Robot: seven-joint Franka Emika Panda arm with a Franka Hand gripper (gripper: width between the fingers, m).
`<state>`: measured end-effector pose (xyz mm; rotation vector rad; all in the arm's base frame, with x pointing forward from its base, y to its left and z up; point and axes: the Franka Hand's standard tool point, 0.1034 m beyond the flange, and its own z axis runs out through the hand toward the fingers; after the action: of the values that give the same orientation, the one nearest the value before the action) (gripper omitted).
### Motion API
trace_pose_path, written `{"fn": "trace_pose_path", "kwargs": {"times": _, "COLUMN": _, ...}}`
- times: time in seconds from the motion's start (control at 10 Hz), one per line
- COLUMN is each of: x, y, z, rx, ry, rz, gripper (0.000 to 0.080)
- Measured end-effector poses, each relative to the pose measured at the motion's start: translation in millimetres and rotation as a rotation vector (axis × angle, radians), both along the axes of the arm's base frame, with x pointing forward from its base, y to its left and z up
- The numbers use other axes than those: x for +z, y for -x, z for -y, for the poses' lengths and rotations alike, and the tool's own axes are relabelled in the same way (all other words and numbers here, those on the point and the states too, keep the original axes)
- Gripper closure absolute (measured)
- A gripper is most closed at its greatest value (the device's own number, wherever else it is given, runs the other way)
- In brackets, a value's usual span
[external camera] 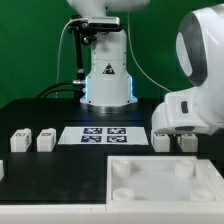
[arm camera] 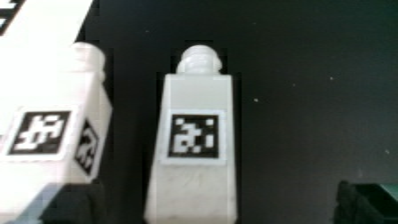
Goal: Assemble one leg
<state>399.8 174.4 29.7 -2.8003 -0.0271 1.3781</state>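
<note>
Toward the exterior view's right, low over the black table (external camera: 30, 112): gripper (external camera: 180, 132) just above the leg (external camera: 187, 143), with a neighbouring leg (external camera: 160, 140) just beside it, on the side nearer the marker board (external camera: 97, 135). Fingers masked here by the white hand housing, so cannot tell their spread from this angle. Past the marker board, toward the exterior view's left, a pair of spare legs (external camera: 45, 140) set side by side but apart. Along the near edge, a large white tray-like part (external camera: 165, 185) with round sockets. At the back, the robot base (external camera: 105, 75). From the wrist view: leg (arm camera: 199, 130) centred, tag face toward the camera, rounded tip pointing away from the gripper (arm camera: 210, 205). Dark fingertips (arm camera: 370, 200) spread wide, one to each side of the leg's near end, gripping nothing. Neighbouring leg (arm camera: 63, 120) alongside, tag also showing, near but apart, with a dark strip of table between the two.
</note>
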Motion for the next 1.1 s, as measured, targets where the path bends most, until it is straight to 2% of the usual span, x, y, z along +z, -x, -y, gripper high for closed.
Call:
{"fn": "trace_pose_path", "kwargs": {"times": 0.5, "x": -21.0, "y": 24.7, "z": -2.5, "rx": 0.009, "ry": 0.002, "rz": 0.019, "gripper": 0.0150}}
{"fn": "trace_pose_path", "kwargs": {"times": 0.8, "x": -21.7, "y": 26.1, "z": -2.0, "rx": 0.009, "ry": 0.003, "rz": 0.016, "gripper": 0.0178}}
{"fn": "trace_pose_path", "kwargs": {"times": 1.0, "x": -21.8, "y": 26.1, "z": -2.0, "rx": 0.009, "ry": 0.003, "rz": 0.016, "gripper": 0.0513}}
{"fn": "trace_pose_path", "kwargs": {"times": 1.1, "x": -21.8, "y": 26.1, "z": -2.0, "rx": 0.009, "ry": 0.003, "rz": 0.016, "gripper": 0.0513}}
